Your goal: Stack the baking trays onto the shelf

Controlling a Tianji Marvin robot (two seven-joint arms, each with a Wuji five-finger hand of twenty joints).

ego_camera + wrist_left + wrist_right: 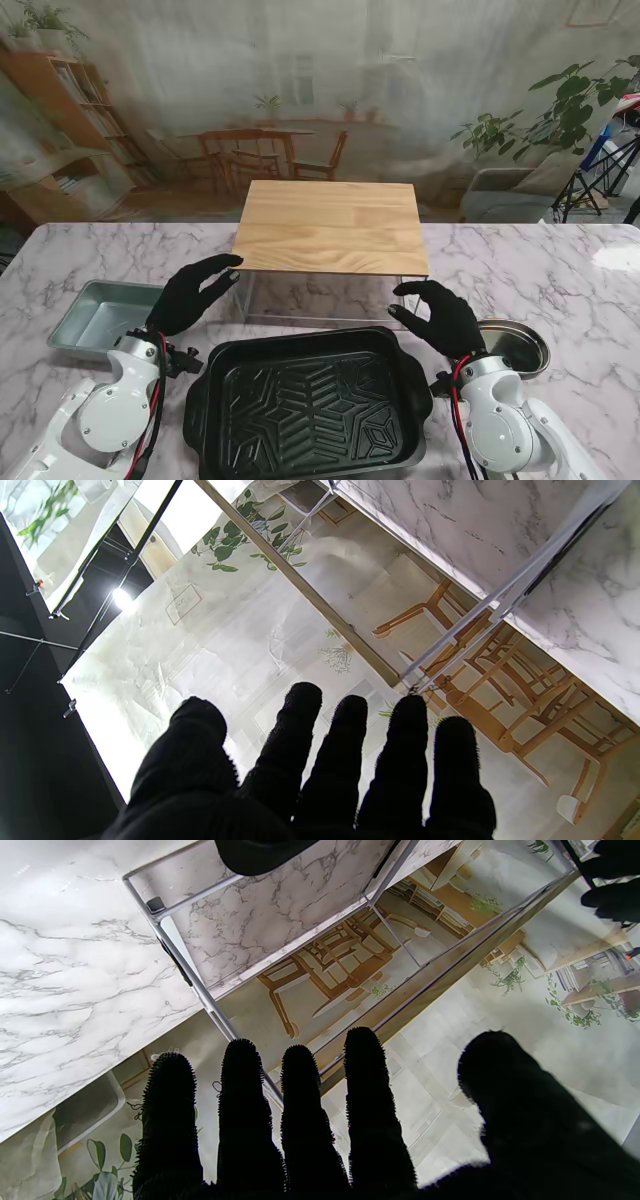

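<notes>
A black baking tray (308, 404) with a patterned floor lies on the marble table close to me, between my two arms. Beyond it stands the shelf (330, 226), a wooden top on a thin metal frame (195, 982). My left hand (190, 293) is raised open beside the shelf's left front corner, holding nothing. The right hand (442, 315), also open, hovers by the shelf's right front leg. A grey metal tray (95, 318) rests at the left. The black tray's rim (260, 852) shows in the right wrist view.
A round metal pan (516, 345) sits on the table just right of my right hand. The marble table (560, 280) stretches behind and to both sides of the shelf. A printed room backdrop (330, 80) hangs past the table's far edge.
</notes>
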